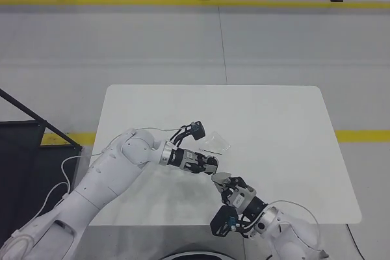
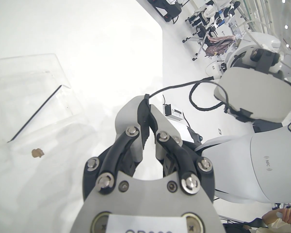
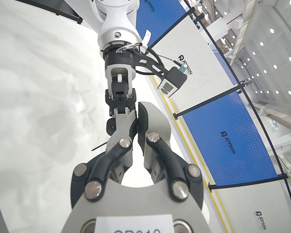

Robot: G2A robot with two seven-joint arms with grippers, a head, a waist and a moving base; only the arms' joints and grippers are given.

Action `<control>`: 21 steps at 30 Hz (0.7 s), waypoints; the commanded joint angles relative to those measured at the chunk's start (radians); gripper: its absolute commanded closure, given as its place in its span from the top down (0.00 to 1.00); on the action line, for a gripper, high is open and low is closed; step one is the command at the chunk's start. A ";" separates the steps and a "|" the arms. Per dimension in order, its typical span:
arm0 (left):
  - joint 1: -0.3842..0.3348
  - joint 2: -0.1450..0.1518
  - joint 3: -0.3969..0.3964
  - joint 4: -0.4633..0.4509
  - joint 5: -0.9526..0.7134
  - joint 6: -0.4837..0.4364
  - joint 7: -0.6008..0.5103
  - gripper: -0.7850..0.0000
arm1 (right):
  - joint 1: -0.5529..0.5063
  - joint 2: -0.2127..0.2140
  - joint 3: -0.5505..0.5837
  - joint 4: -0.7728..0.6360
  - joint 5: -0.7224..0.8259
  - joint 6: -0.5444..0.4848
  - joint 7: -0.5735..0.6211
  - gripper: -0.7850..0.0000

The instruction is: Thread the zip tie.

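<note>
Left gripper [image 2: 146, 112] and right gripper [image 3: 137, 122] were both clamped, apparently on the zip tie [image 3: 99, 147], whose tail needed steady, straight feeding.

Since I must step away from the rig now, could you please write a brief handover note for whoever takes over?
Right gripper: jaws shut on the zip tie, its pointed end poking out sideways.
Left gripper: jaws shut, tip to tip with the right, apparently on the same tie.
A spare black tie lies in the clear tray.
Done: tie held by both.
To do: threading; whether it has started is hidden.
</note>
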 commanded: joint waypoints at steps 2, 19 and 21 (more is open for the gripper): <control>0.000 0.000 0.002 0.001 0.000 0.000 -0.001 0.00 | 0.007 0.000 -0.005 0.002 0.000 -0.023 0.006 0.00; 0.002 0.000 -0.001 0.011 0.001 -0.011 0.015 0.00 | 0.051 0.000 -0.039 0.010 0.015 -0.142 0.076 0.00; 0.002 0.000 -0.001 0.011 0.002 -0.010 0.015 0.00 | 0.054 0.001 -0.040 0.011 0.019 -0.156 0.083 0.00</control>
